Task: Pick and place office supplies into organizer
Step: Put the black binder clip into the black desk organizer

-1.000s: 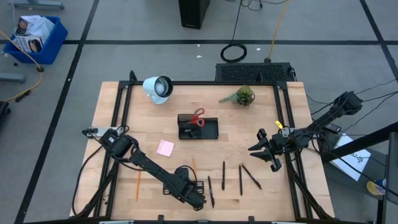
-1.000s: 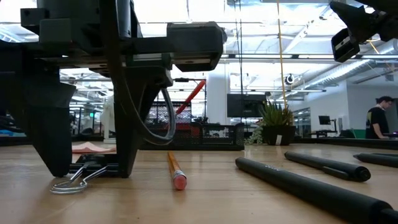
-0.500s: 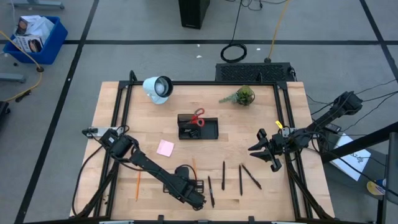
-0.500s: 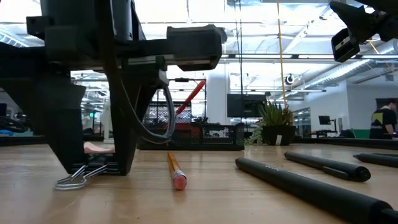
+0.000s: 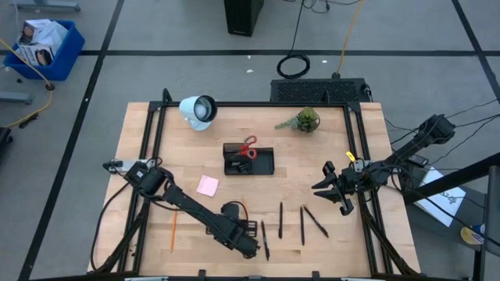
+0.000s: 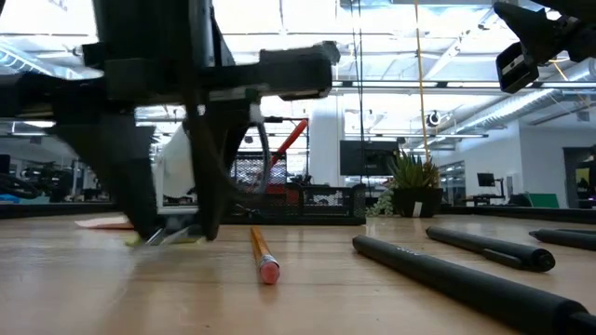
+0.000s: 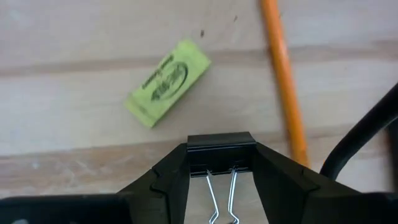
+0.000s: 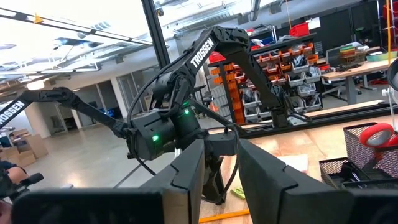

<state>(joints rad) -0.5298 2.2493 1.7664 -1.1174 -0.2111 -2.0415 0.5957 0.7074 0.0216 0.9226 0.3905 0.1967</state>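
My left gripper (image 5: 231, 212) is near the table's front edge, shut on a small black binder clip (image 7: 221, 149). Just beyond it lie a yellow eraser (image 7: 166, 81) and an orange pencil (image 7: 283, 81). The black organizer (image 5: 262, 162) stands mid-table with the red-handled scissors (image 5: 248, 148) sticking up out of it. A pink sticky-note pad (image 5: 207, 185) lies flat to its left. Several black pens (image 5: 302, 225) lie near the front edge. My right gripper (image 5: 332, 189) hovers open at the table's right side, touching nothing. My left gripper pinches the binder clip's black body (image 7: 221, 144) between its two fingertips (image 7: 171, 171), one on each end of it. The fingers come from above, pointing down. The clip's wire handles (image 7: 221, 193) run back between the fingers. I cannot tell whether the clip touches the table.
A white round lamp (image 5: 198, 110) and a small green plant (image 5: 306, 119) stand along the far edge. A second orange pencil (image 5: 173, 232) lies at the front left. A black mesh panel (image 5: 319, 90) lies beyond the far edge. Black frame rails run along both sides.
My left gripper has gone toward the table's far edge, taking the binder clip with it, away from the front edge and toward the yellow eraser. It has closed on the clip. My right arm has kept still.
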